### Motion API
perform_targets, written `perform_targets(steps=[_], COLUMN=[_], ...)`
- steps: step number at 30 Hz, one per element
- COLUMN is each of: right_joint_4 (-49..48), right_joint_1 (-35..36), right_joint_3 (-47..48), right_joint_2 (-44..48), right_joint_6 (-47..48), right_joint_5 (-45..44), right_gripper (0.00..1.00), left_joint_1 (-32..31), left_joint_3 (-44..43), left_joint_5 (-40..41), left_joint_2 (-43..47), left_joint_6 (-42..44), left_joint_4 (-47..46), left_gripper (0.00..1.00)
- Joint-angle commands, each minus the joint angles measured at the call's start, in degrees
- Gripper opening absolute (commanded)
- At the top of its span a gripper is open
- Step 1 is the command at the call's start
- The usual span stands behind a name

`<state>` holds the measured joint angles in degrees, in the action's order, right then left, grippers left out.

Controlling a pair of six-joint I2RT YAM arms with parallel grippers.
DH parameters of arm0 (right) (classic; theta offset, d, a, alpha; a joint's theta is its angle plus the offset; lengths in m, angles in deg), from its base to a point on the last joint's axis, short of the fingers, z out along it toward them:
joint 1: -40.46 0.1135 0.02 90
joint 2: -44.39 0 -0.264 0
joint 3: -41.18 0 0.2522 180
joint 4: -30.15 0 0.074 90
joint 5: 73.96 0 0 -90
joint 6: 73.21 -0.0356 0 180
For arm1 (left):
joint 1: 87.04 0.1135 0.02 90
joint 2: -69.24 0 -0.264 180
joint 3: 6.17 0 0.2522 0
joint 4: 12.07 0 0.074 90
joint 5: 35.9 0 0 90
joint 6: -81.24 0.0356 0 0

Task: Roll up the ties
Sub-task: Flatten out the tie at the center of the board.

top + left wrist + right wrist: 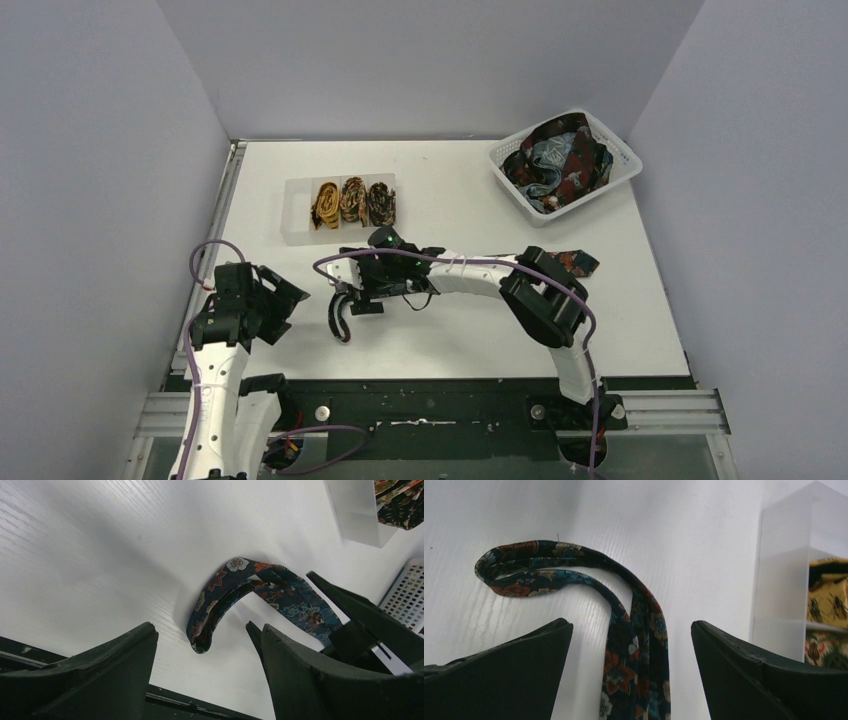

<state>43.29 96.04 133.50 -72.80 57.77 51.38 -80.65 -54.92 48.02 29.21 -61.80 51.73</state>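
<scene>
- White table (pixel 480 200), top view: three coiled ties (pixel 352 202) are seen stowed in a clear tray (pixel 297 215). A heap of unrolled ties (pixel 560 160) is left in the white basket (pixel 620 165), and a flat tie (pixel 572 262) is lying under the right arm. So the task is judged well short of done.
- Left wrist view: the navy floral tie (pixel 240 587) is seen bent into a loose hook on the table, not yet wound. The left gripper (pixel 202 630) is held off it, jaws apart, nothing gripped.
- Right wrist view: the same tie's doubled length is seen running between the jaws of the right gripper (pixel 631 630). They are spread wide and not clamped on it. Rolling of this tie is judged barely begun.
</scene>
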Motion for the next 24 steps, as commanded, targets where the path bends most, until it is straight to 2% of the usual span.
perform_targets(steps=[1, 4, 7, 9, 12, 13, 16, 19, 24], right_joint_4=[8.47, 10.29, 12.34, 12.81, 14.58, 14.43, 12.01, 9.11, 10.72], right_joint_1=[0.07, -0.29, -0.89, -1.34, -1.86, -2.02, -2.03, -2.08, -2.67], right_joint_3=[9.11, 12.67, 14.40, 14.45, 12.90, 11.42, 4.52, -3.20, -11.60], right_joint_2=[-6.58, -9.74, -11.23, -11.41, -10.48, -9.72, -5.89, -1.06, 6.40], right_joint_6=[4.33, 3.69, 2.85, 1.22, -1.97, -3.59, -10.21, -19.63, -34.29], right_joint_5=[7.98, 9.18, 10.40, 11.62, 13.10, 13.17, 11.98, 8.89, 4.92], right_gripper=[0.93, 0.93, 0.87, 0.74, 0.45, 0.38, 0.24, 0.16, 0.14], left_joint_1=[0.29, 0.29, 0.29, 0.29, 0.29, 0.29, 0.28, 0.29, 0.29], left_joint_3=[-1.92, -2.60, -3.10, -3.03, -2.45, -2.16, -1.08, 0.05, 2.94], left_joint_5=[0.69, 0.28, -0.42, -0.91, -1.72, -2.25, -4.71, -8.08, -13.70], left_joint_2=[1.73, 1.80, 1.75, 1.90, 2.19, 2.30, 2.49, 2.37, 1.65], left_joint_6=[-0.53, 0.37, 0.99, 1.34, 1.52, 1.63, 2.36, 3.73, 4.34], left_joint_4=[1.58, 2.07, 2.10, 2.06, 1.51, 1.17, -0.50, -3.01, -8.32], left_gripper=[0.73, 0.73, 0.74, 0.74, 0.73, 0.73, 0.73, 0.73, 0.73])
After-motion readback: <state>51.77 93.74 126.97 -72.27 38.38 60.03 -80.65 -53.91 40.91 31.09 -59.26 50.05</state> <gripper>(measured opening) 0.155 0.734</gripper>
